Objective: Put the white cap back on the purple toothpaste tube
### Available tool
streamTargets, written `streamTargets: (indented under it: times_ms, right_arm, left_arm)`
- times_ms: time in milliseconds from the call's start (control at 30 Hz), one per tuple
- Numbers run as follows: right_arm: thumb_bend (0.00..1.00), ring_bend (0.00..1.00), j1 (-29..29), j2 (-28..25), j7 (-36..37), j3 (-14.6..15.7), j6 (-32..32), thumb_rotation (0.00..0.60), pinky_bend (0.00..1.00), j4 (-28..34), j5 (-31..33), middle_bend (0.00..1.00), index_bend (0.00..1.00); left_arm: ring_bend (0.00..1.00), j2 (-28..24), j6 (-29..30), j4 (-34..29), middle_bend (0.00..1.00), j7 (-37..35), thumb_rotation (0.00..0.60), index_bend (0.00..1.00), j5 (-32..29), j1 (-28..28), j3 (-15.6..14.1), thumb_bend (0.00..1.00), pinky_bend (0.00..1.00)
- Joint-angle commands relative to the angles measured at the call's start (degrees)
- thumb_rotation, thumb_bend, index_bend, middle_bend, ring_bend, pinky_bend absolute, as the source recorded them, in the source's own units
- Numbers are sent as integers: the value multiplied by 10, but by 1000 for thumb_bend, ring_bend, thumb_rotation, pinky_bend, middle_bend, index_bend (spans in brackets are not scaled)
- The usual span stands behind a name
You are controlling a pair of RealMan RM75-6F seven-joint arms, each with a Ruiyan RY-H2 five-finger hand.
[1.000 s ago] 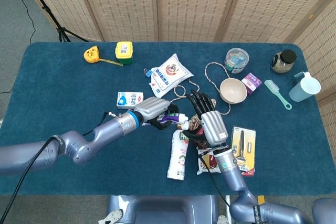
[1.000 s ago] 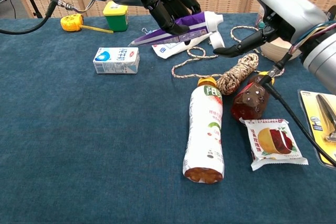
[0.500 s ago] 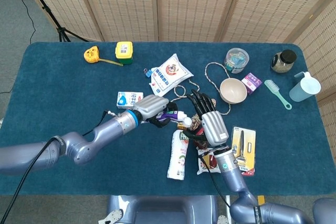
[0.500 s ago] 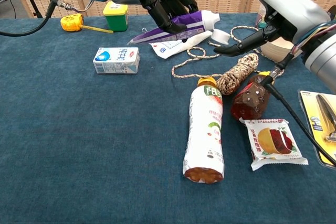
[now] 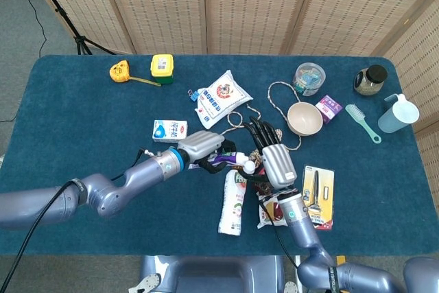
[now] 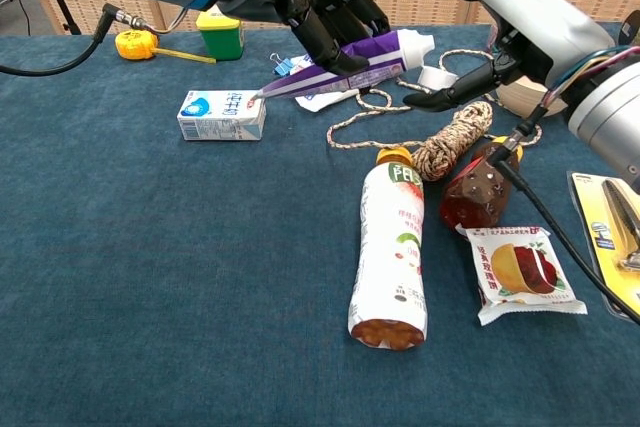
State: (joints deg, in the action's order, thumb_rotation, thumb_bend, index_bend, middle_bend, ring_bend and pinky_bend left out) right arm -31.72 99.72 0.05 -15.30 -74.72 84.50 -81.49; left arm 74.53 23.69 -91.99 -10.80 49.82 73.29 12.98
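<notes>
Left hand [image 6: 320, 7] grips the purple toothpaste tube [image 6: 345, 62] around its mid-body and holds it off the table, over the middle, just in front of the white snack bag [image 5: 221, 94]. The tube's long axis runs roughly left to right across the table, slightly tilted: crimped tail low, toward the small milk carton [image 6: 222, 114]; white shoulder and nozzle end [image 6: 420, 44] higher, pointing at the right hand [image 6: 500, 17].

A small white piece, judged to be the white cap [image 6: 436, 77], sits directly beyond and slightly below the nozzle. In the chest view it lies just off the right hand's thumb tip, with the other fingers spread above. The cap is neither pinched by the right hand nor resting on the table; it hangs from the nozzle end. In the head view it is a white spot [image 5: 245, 162] between the two hands, no clearer.

Key relation: nozzle and cap are joined at the lower edge, the cap flipped open to the right of the nozzle along the tube's axis. The right hand is nearer the cap; the left only steadies the tube.

Judgement: the cap is not yet closed. The next move needs the cap's opening lined up with the tube axis; the tube's tilt could make it seat crooked.
</notes>
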Motion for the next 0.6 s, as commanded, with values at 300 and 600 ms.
streamTargets:
  times_ms: [300, 600]
  right_arm:
    - [171, 0, 0, -7, 2, 5, 0, 600, 11, -1, -1, 0, 0]
    - [171, 0, -2, -14, 0, 7, 1, 600, 11, 1, -3, 0, 0]
  left_arm:
    - [440, -4, -7, 6, 487, 18, 600, 583, 14, 4, -17, 697, 500]
    - [440, -8, -19, 6, 487, 30, 600, 583, 16, 13, -31, 699, 500]
